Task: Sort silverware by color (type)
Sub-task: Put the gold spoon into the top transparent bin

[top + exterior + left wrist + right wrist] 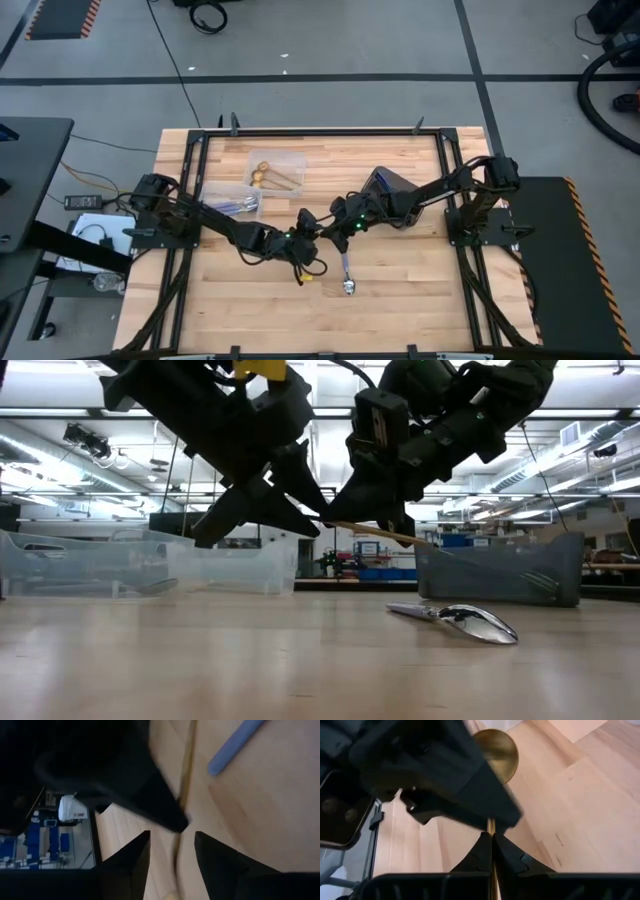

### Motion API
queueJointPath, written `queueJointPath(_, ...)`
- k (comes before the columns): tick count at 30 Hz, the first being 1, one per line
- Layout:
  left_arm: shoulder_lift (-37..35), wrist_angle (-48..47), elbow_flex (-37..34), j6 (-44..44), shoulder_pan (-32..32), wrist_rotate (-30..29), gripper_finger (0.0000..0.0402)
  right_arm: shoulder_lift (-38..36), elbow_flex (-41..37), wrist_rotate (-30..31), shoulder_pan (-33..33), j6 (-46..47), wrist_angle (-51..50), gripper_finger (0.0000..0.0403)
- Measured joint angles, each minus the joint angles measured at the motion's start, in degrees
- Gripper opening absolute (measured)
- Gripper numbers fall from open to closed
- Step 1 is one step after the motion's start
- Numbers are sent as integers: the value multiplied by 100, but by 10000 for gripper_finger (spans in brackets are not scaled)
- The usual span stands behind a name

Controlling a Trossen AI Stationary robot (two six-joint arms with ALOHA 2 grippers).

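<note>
Both grippers meet above the table's middle. My right gripper [330,231] [492,842] is shut on a gold spoon [495,747]. My left gripper [303,244] [172,846] is open, and its fingers stand on either side of that spoon's handle [188,770] without touching it. In the right wrist view the left gripper hides part of the handle. A spoon with a shiny bowl and a bluish handle [347,274] [468,622] lies flat on the table just near of the grippers. More gold spoons [268,177] and blue-purple ones [236,206] lie in clear containers. My right gripper pinches the gold spoon's thin handle [491,826] between its two shut fingers, and the handle runs back between them. The spoon is lifted clear of the table and lies nearly level [372,533]. Its bowl points toward the left gripper.
Two clear plastic containers [293,160] [210,198] stand far-left on the table. A dark grey bin [388,183] [500,575] stands behind the right arm. Bare wood [420,300] lies toward the near edge. Black frame rails [320,131] border the table.
</note>
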Motion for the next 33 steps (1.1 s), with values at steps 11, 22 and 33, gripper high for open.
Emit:
queueJointPath(11, 0, -125, -1, 153, 43, -216, 141, 0, 0, -17, 2, -11, -24, 10)
queueJointPath(22, 0, -133, -1, 141, 32, -219, 141, 0, 0, 53, -17, 16, 20, 10)
queueJointPath(33, 0, -114, -1, 105, 19, -230, 96, 0, 0, 200, -33, 35, 186, 10)
